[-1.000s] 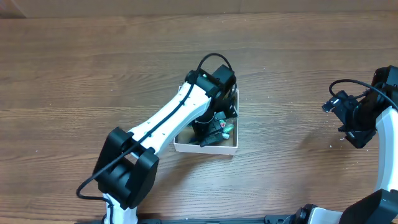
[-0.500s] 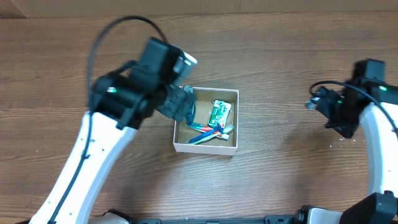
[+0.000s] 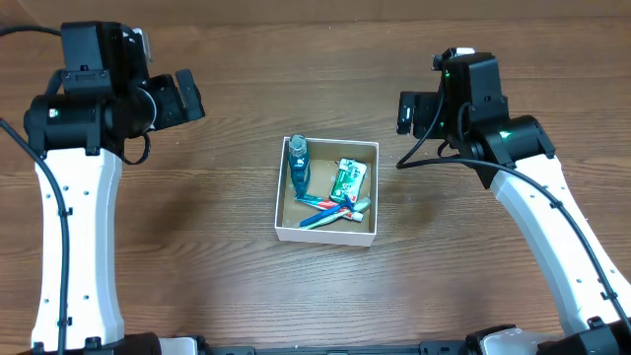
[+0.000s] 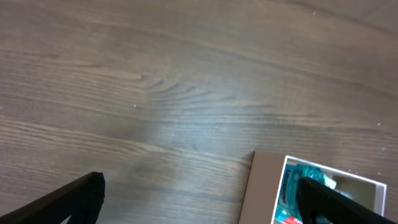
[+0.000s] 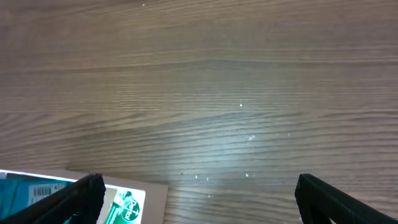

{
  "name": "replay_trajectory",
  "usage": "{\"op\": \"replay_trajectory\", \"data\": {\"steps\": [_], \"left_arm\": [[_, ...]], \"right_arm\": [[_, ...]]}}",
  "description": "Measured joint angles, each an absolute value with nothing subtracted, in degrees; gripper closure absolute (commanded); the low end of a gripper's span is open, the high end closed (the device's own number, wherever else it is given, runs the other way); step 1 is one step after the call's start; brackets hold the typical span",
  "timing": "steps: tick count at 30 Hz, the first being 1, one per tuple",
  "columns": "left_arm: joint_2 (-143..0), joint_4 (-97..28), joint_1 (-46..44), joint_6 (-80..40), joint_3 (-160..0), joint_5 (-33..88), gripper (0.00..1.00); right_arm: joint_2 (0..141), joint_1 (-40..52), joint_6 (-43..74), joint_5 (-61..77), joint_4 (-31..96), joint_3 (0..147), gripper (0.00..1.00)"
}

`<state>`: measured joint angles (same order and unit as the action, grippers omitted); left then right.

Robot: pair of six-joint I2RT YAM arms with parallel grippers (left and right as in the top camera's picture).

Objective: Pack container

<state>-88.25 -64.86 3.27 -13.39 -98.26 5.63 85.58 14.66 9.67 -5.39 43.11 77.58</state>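
Observation:
The container (image 3: 286, 233), a square white-walled box with a brown floor, sits at the table's middle. It holds a teal bottle (image 3: 298, 160), a green and white packet (image 3: 347, 178) and a red, white and blue tube (image 3: 330, 209). My left gripper (image 3: 189, 96) is open and empty, raised to the upper left of the box. My right gripper (image 3: 406, 113) is open and empty, raised to the box's upper right. The left wrist view shows the box corner (image 4: 264, 186) and the teal bottle (image 4: 305, 180). The right wrist view shows the packet (image 5: 124, 205).
The wooden table (image 3: 315, 286) lies all around the box. Small white specks dot the wood to the right of the box (image 5: 249, 138).
My left arm has risen out of the box and swung to the upper left, leaving the teal bottle inside. My right arm has moved in from the far right toward the box.

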Motion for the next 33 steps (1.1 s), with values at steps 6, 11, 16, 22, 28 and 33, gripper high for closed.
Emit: {"op": "replay_trajectory", "data": {"steps": [6,11,16,22,28,33], "left_arm": [[-88.0,-69.9,3.3,-8.9,-98.1,4.4,0.00],[-76.6,-66.2,1.8,-5.9,-89.1,3.6,0.00],[-54.4,-59.7,1.0,-5.5,-70.1,3.6,0.00],[-30.1,-59.8,0.8,-7.7,-50.3,4.9,0.00],[-27.6,-57.2,0.8,-11.8,-43.9,5.0,0.00],[-27.9,-57.4,0.8,-13.2,-43.3,5.0,0.00]], "right_arm": [[85.3,14.6,15.4,-9.0,52.7,77.7,0.37],[79.0,14.6,17.1,-10.0,56.6,77.7,0.69],[69.6,14.6,18.8,-10.5,58.2,76.0,0.73],[49.0,14.6,20.6,-10.6,57.6,60.4,0.41],[35.7,14.6,21.0,-10.9,61.4,53.3,0.00],[35.8,14.6,21.0,-10.9,62.3,52.9,0.00]]}}
